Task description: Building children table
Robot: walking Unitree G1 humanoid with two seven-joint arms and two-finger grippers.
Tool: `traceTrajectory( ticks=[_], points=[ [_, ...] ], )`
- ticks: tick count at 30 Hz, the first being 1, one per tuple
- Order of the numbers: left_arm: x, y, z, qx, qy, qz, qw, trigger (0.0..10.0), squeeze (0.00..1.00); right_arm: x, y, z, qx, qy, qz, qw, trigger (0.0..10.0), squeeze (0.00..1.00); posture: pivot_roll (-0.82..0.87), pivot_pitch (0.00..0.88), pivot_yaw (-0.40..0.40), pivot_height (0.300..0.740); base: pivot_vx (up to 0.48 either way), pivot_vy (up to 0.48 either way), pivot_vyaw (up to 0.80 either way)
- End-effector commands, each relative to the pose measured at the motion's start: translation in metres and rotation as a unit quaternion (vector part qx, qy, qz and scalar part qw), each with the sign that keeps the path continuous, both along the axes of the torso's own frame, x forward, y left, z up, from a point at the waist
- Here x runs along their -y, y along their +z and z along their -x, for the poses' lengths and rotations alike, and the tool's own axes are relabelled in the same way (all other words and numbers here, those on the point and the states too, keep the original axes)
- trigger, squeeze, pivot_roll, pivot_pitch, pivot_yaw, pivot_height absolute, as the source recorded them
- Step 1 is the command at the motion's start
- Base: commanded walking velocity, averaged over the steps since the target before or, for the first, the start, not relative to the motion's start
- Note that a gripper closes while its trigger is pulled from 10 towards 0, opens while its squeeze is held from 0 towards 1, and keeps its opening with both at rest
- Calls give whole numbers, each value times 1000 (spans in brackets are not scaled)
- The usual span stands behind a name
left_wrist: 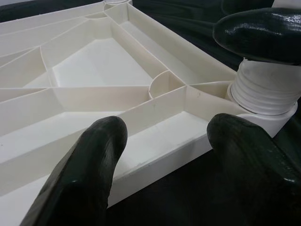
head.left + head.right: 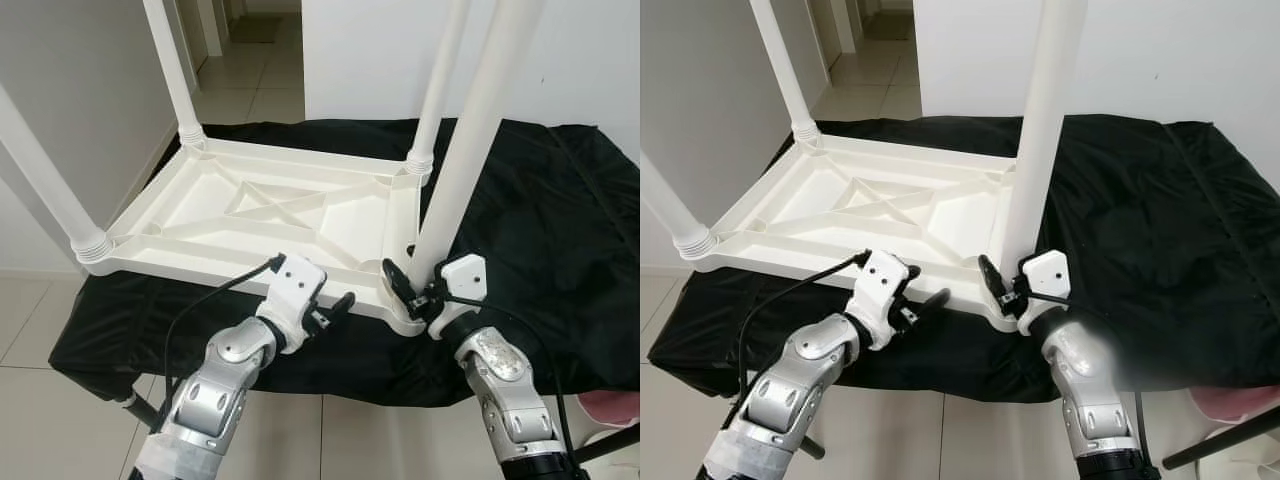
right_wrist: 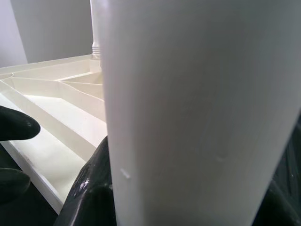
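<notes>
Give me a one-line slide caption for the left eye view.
Right gripper grips the near-right leg at its socket on the upturned white tabletop; left gripper hovers open alongside.

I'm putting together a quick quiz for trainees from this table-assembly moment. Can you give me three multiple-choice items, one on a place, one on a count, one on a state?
1. Where does the upside-down white tabletop lie?
A. on a black cloth
B. on bare tiles
C. on a wooden bench

2. How many white legs stand up from the tabletop?
A. two
B. three
C. four

3. What is the right end effector doing?
A. hanging idle
B. closed around the near right leg close to its base
C. lifting the cloth

Answers:
1 A, black fabric spreads under and beside the tabletop.
2 C, one leg rises at each corner.
3 B, its black fingers wrap the leg, while the left end effector waits open at the near rim.
</notes>
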State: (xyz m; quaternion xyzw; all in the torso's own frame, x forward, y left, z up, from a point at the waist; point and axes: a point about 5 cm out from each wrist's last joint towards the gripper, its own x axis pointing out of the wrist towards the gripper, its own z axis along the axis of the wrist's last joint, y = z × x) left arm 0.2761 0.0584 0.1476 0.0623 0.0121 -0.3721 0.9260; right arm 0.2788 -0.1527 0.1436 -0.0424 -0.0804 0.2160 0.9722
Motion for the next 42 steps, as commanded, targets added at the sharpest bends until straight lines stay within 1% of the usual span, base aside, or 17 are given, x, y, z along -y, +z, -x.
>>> traceTrajectory(
  ticks=[1,7,8,10,11,12,14,18,20,22,23,27,31,36,39,40,42],
  points=[
    [0,1,2,4,0,-2,1000,10000,0,-9,-32,6,-89,18,-13,996,10000,0,-22,19,63,740,0,0,0],
    [-2,0,3,3,1,-5,1000,10000,0,-6,-39,7,-114,-41,-25,992,10000,0,-19,22,61,740,0,0,0],
    [-2,0,3,3,1,-5,1000,10000,0,-6,-39,7,-114,-41,-25,992,10000,0,-19,22,61,740,0,0,0],
    [-2,0,4,2,1,-5,1000,10000,0,-9,-41,8,-135,-64,-69,986,10000,0,-20,24,63,740,0,0,0],
    [-2,0,4,2,1,-5,1000,10000,0,-9,-41,8,-135,-64,-69,986,10000,0,-20,24,63,740,0,0,0],
    [-1,0,4,2,1,-4,1000,10000,0,-11,-42,8,-142,-68,-86,984,10000,0,-23,23,65,740,0,0,0],
    [-1,0,4,2,0,-4,1000,10000,0,-12,-40,7,-142,-68,-89,983,10000,0,-23,23,65,740,0,0,0],
    [-1,0,4,2,-2,-4,1000,10000,0,-13,-37,5,-132,-67,-71,986,10000,0,-23,23,65,740,0,0,0],
    [-1,0,4,1,-1,-5,1000,10000,0,-12,-35,5,-116,-66,-47,990,10000,0,-22,27,60,740,0,0,0],
    [-2,-1,4,1,0,-5,1000,10000,0,-12,-34,6,-111,-66,-39,991,10000,0,-22,27,60,740,0,0,0],
    [-2,-1,4,1,3,-5,1000,10000,0,-14,-33,7,-100,-60,-16,993,10000,0,-22,28,58,740,0,0,0],
    [-2,-1,4,0,6,-2,1000,10000,0,-18,-33,11,-72,-41,37,996,10000,0,-19,29,54,740,0,0,0],
    [-1,0,5,0,7,-1,1000,10000,0,-20,-35,13,-59,-22,66,996,10000,0,-17,30,54,740,0,0,0],
    [-2,0,3,1,10,-1,1000,10000,0,-20,-36,15,-62,-11,61,996,10000,0,-17,29,52,740,0,0,0],
    [-3,0,3,2,12,-1,1000,10000,0,-20,-42,15,-75,-11,52,996,10000,0,-17,26,49,740,0,0,0],
    [-3,0,3,3,12,0,1000,10000,0,-19,-44,15,-90,-20,26,995,10000,0,-15,24,47,740,0,0,0],
    [-2,0,4,3,11,-1,1000,10000,0,-17,-45,14,-96,-27,14,995,10000,0,-14,24,47,740,0,0,0]
  ],
)
